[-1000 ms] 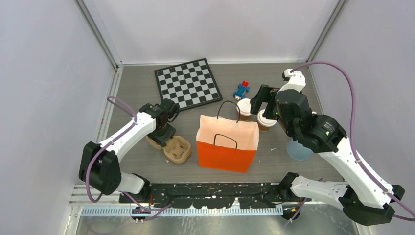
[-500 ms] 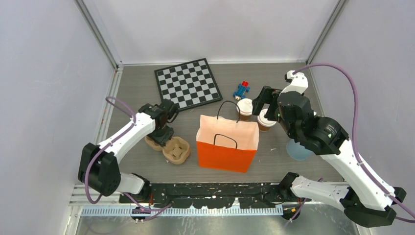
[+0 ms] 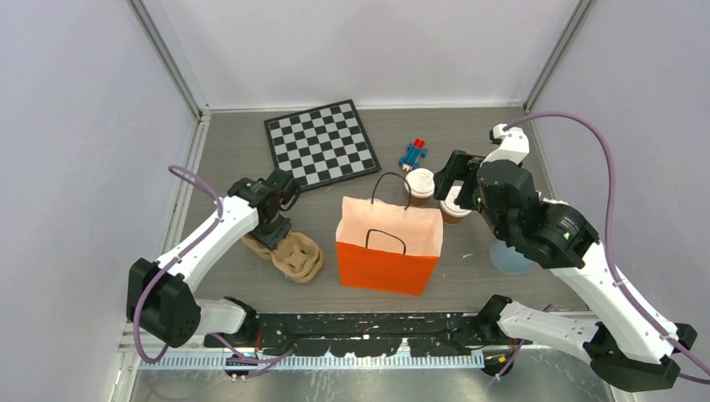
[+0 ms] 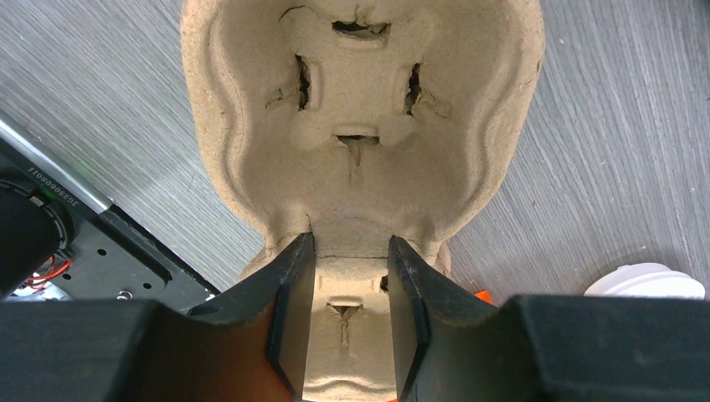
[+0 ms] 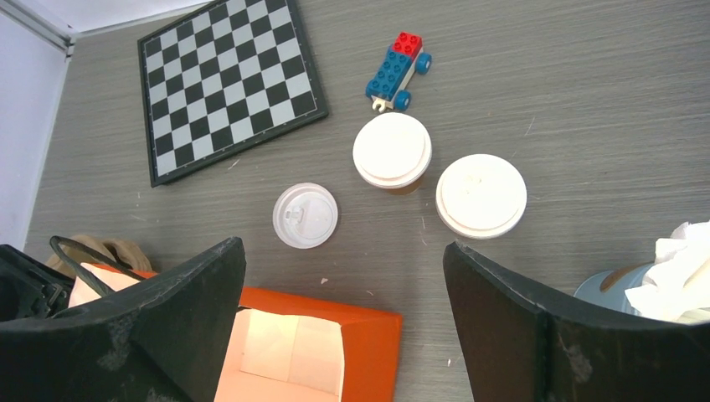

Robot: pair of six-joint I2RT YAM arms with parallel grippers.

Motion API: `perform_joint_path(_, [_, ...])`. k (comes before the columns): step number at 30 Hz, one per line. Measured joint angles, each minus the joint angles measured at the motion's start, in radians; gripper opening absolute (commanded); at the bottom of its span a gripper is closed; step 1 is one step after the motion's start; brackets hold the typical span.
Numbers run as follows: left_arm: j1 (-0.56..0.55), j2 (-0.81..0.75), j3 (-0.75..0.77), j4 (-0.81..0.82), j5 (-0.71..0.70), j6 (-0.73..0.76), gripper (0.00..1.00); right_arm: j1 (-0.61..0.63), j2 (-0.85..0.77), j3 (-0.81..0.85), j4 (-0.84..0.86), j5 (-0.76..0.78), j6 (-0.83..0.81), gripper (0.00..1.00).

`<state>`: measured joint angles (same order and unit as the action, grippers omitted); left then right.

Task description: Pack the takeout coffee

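The coffee cups are all on the table, right of its middle and toward the far edge. The far cup (image 5: 392,151) and the right-hand cup (image 5: 481,195) are just beside each other, and a loose lid lies nearer the orange bag (image 3: 387,264). None is packed yet. The right claw (image 3: 455,177) hangs above them with its jaws spread wide and nothing between them. The step in hand looks like preparation: the left claw (image 4: 350,243) is clenched on the narrow waist of the pulp tray (image 3: 297,255), which sits in the near half of the table toward its left edge, well apart from the cups. The next move probably calls for either setting the tray somewhere reachable or lowering the right claw squarely over one lid and closing without nudging its neighbour. A chessboard (image 3: 322,142) and a block-built toy car (image 3: 413,153) lie toward the far edge, and a pale blue tumbler (image 3: 508,255) stands by the right edge. Compared with a second ago, the left claw has narrowed onto the tray, the tray has turned and shifted a little, and the left elbow has swung toward the left edge. The right arm has drifted slightly outward, and the cups have not moved.
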<state>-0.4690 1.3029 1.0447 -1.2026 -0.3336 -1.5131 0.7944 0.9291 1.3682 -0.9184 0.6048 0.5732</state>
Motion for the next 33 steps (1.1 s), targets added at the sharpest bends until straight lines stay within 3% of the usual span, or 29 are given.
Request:
perform_joint_path(14, [0.000, 0.015, -0.010, 0.021, 0.014, -0.002, 0.43, 0.000, -0.010, -0.006, -0.002, 0.000, 0.001, 0.92])
perform_joint_path(33, [0.000, 0.052, -0.011, 0.043, 0.038, 0.002, 0.45, 0.000, -0.017, -0.006, -0.003, 0.001, 0.001, 0.92])
